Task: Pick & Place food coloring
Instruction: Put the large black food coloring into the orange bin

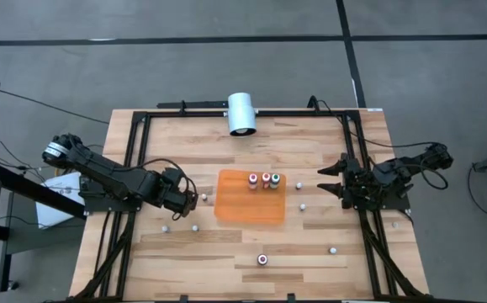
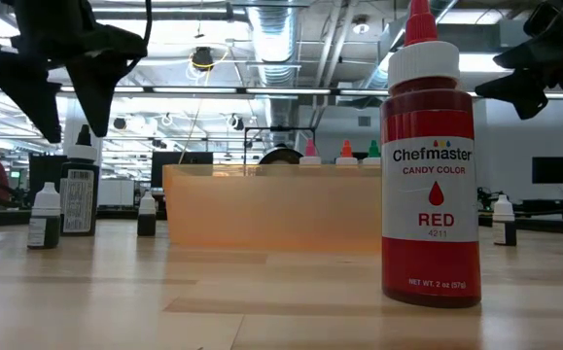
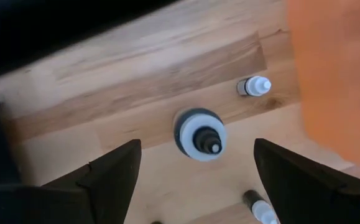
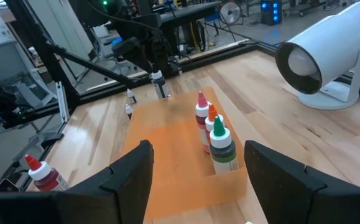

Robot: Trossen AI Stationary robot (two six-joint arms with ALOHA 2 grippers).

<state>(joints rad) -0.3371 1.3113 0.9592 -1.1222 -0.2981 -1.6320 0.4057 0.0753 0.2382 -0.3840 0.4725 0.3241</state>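
Three food coloring bottles with pink (image 4: 201,111), orange (image 4: 211,119) and green (image 4: 221,147) tops stand in a row at the far edge of the orange mat (image 1: 250,202). A dark bottle with a black cap (image 3: 199,134) stands upright on the wood left of the mat. My left gripper (image 3: 197,152) hangs open above it, pointing steeply down, one finger on either side and clear of it; the low view shows the gripper (image 2: 64,102) over this bottle (image 2: 79,190). My right gripper (image 1: 325,179) waits open at the table's right side, level, facing the mat.
Small bottles stand scattered on the wood: one (image 1: 203,198) by the mat's left edge, two (image 1: 195,227) (image 1: 165,227) nearer the front, others at the right (image 1: 302,206) (image 1: 333,250). A red bottle (image 1: 262,259) stands near the front edge. A white cylinder (image 1: 241,112) sits at the far edge.
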